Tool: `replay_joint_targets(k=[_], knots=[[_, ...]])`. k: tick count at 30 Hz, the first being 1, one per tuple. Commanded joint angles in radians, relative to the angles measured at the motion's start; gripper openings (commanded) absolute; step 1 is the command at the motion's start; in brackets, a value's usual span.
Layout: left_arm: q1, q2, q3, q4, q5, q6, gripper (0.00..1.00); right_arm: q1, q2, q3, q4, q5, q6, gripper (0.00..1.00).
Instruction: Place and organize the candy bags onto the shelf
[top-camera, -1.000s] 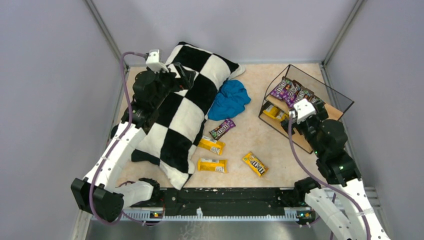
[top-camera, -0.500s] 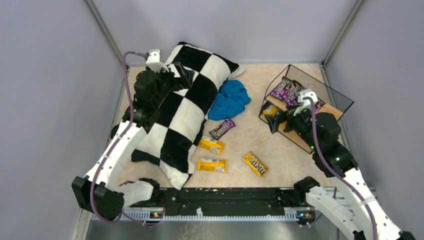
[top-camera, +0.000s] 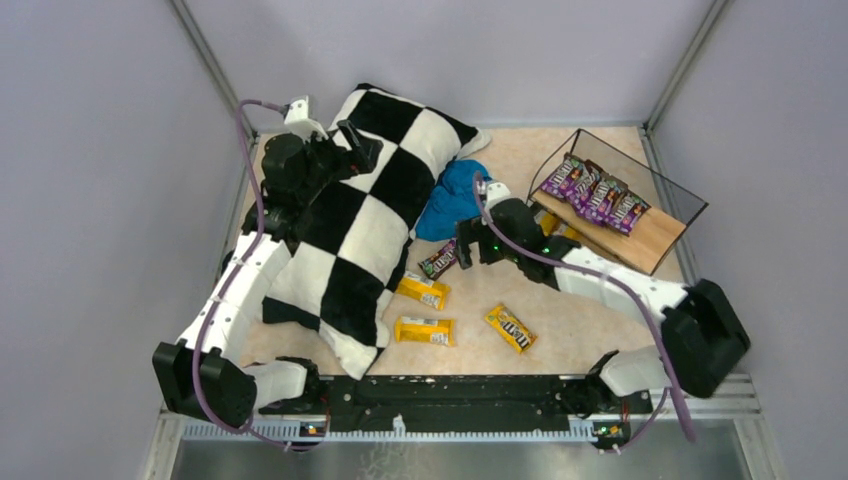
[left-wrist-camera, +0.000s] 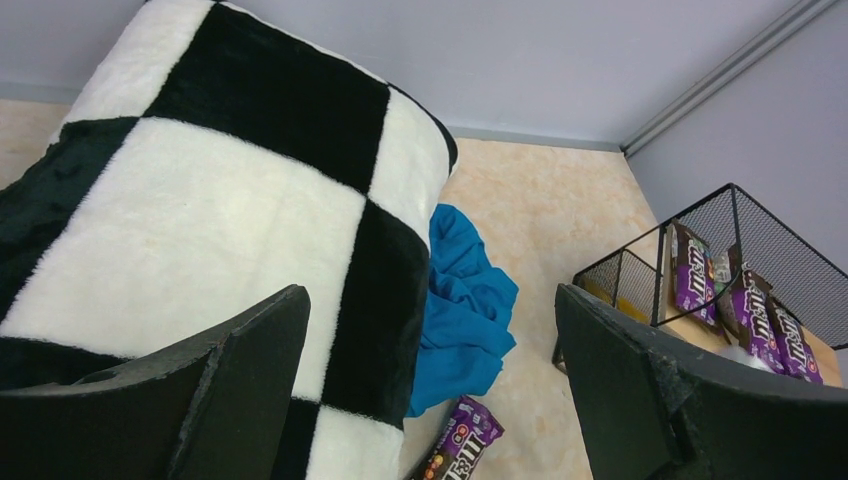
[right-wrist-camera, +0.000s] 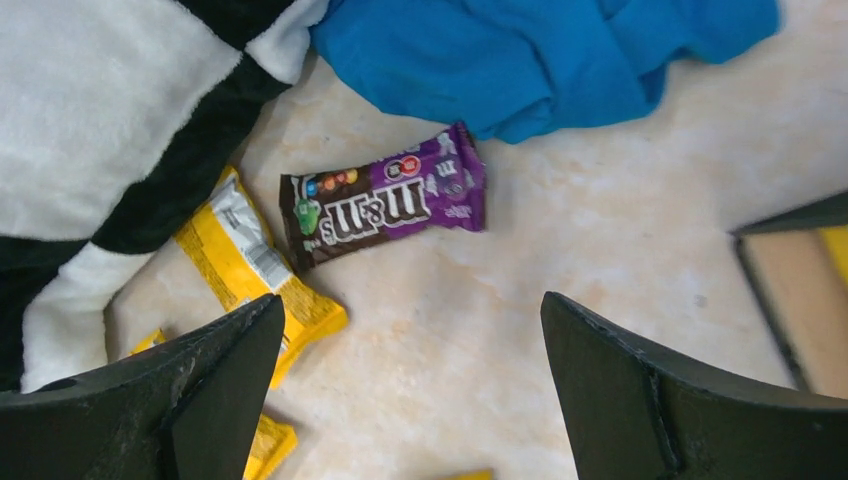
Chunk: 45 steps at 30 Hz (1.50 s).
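Four purple candy bags (top-camera: 596, 193) are sitting in a row on the top board of the shelf (top-camera: 648, 243), at the far right of the desk (top-camera: 585, 325). One loose purple bag (right-wrist-camera: 385, 207) is lying flat on the desk just below the blue cloth (right-wrist-camera: 540, 55). Right gripper (right-wrist-camera: 410, 315) is hovering over it, jaws apart, nothing between them. Three yellow bags are lying nearby: one (top-camera: 423, 290) touching the checkered pillow (top-camera: 372, 215), one (top-camera: 424, 330) nearer the arm bases, one (top-camera: 510, 327) to its right. Left gripper (left-wrist-camera: 430, 300) is hanging over the pillow, jaws spread wide, holding nothing.
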Motion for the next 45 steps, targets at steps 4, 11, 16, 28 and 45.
replay_joint_targets(k=[4,11,16,28,45], knots=[[0.009,0.019,0.003,0.052,0.030,-0.017,0.99,0.003,0.293,0.218,0.032,-0.074,0.124,0.99],[0.009,0.011,0.005,0.052,0.037,-0.019,0.99,0.051,0.430,0.371,-0.074,0.021,0.023,0.97],[0.010,0.008,0.013,0.052,0.034,-0.019,0.98,0.190,0.555,0.544,-0.253,0.247,-0.033,0.81],[0.012,-0.009,0.013,0.049,-0.001,-0.002,0.99,0.328,0.666,0.596,-0.265,0.264,-0.085,0.33],[0.041,0.008,0.009,0.052,0.040,-0.031,0.98,0.334,0.764,0.610,-0.249,0.386,-0.108,0.21]])
